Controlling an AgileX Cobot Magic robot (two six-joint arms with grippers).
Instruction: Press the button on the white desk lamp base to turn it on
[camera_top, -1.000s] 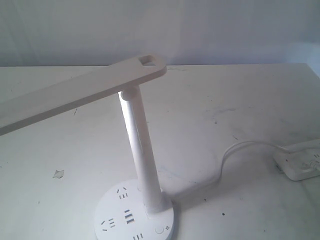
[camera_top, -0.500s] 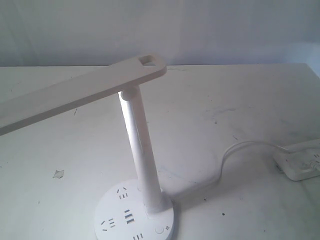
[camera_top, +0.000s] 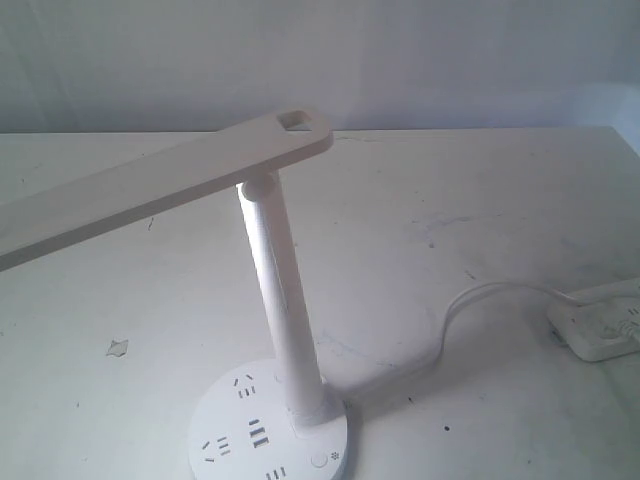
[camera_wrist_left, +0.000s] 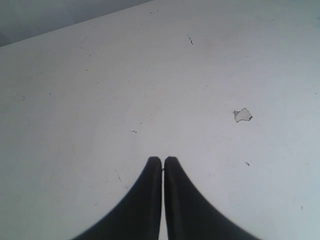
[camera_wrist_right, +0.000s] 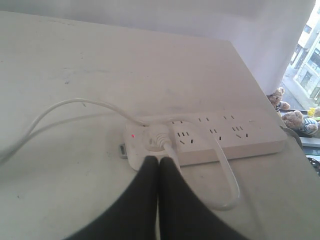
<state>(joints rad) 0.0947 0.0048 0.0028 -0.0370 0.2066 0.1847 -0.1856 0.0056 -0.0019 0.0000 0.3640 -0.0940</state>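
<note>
The white desk lamp base sits at the bottom middle of the exterior view, a round disc with dark dash icons. Its slim post rises to a long flat arm that reaches left. The button is a small ringed circle near the base's right edge, beside a tiny sun mark. Neither gripper appears in the exterior view. In the left wrist view my left gripper is shut over bare table, holding nothing. My right gripper is shut and empty, just in front of the power strip.
A white power strip with a red light lies at the table's right side. The lamp's cord curves from the base to it. A small chip marks the tabletop left of the base.
</note>
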